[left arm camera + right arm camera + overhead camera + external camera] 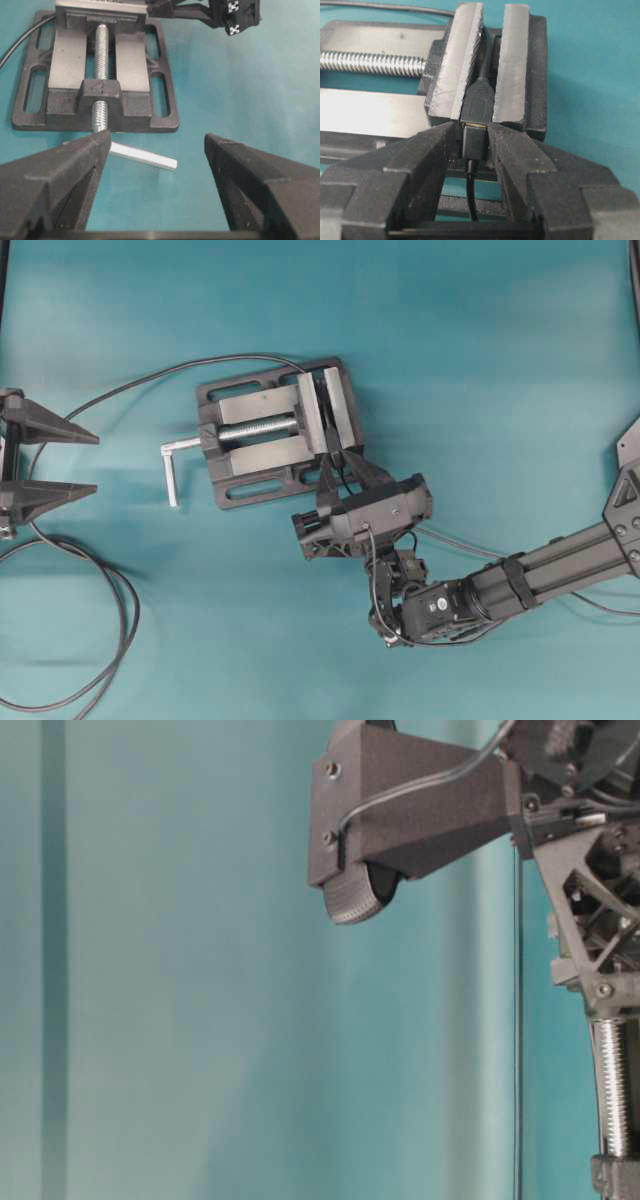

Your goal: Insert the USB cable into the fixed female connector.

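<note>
On the far left of the overhead view sits the left pincer (45, 462), a black claw with two pointy fingers spread wide apart and nothing between them. A thick black looping cable (118, 625) curls on the blue-green table (480, 340) below it and also runs up and over to the vise.

Next comes the grey metal vise (270, 430) with its silver screw (258, 427) and a bent silver handle (172, 468) sticking out on its left side. The vise lies flat on the table.

In the right wrist view, the two steel cheeks of the vise squeeze a small dark socket block (479, 102) — the fixed female connector at the end of the thick cable. Right below it is the small black plug of the thin dark grey USB cable (473, 142). The plug's front end meets the mouth of the socket, with a thin light strip showing at the join.

The right pincer (473, 142) — black, on the arm reaching in from the right — sits just below the vise. Its two fingers (427, 150) are partly apart, one on each side of the plug and very close to it. I cannot tell if they are squeezing it.
</note>
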